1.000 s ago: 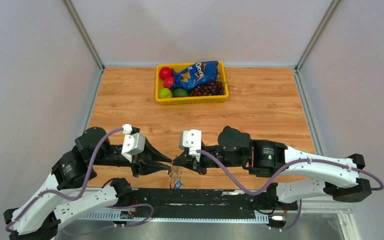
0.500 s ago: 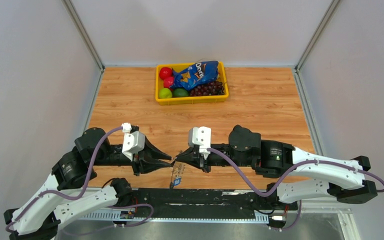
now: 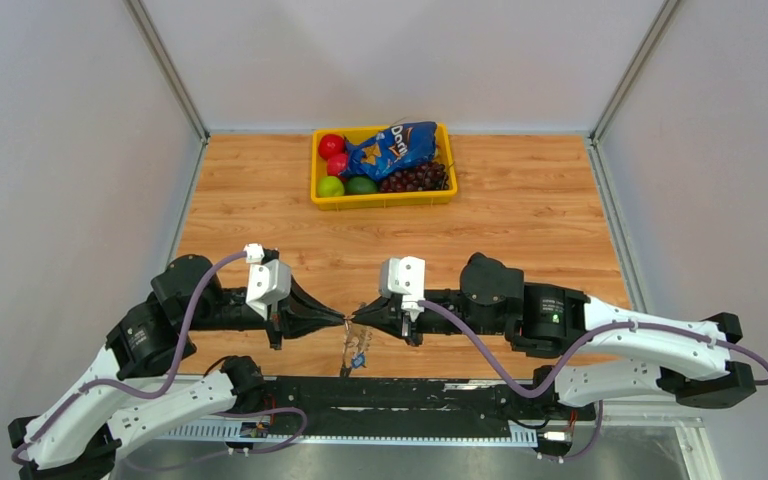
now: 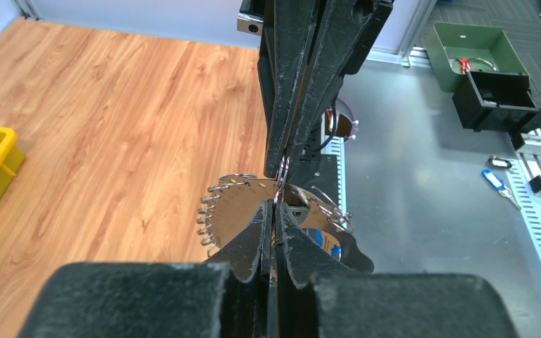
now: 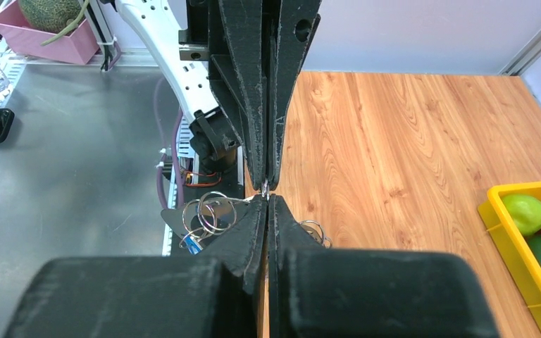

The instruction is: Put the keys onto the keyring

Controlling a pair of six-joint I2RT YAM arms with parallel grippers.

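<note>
A: Claw state?
B: We see left claw (image 4: 275, 211) and right claw (image 5: 266, 201) tip to tip, lower centre of top view. Both are clamped on the keyring (image 4: 239, 204), dangling at the table's (image 3: 520, 220) lower edge.
A: Keys?
B: Probably in that cluster; unclear.

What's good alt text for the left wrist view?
The left gripper from below and right gripper from above meet tip to tip, both shut on the silvery keyring. Its blue tag dangles; wood table lies left, grey metal right.

Bright, even light cast only soft shadows; both wrist views were blurred at the near fingers (image 4: 250, 246).
</note>
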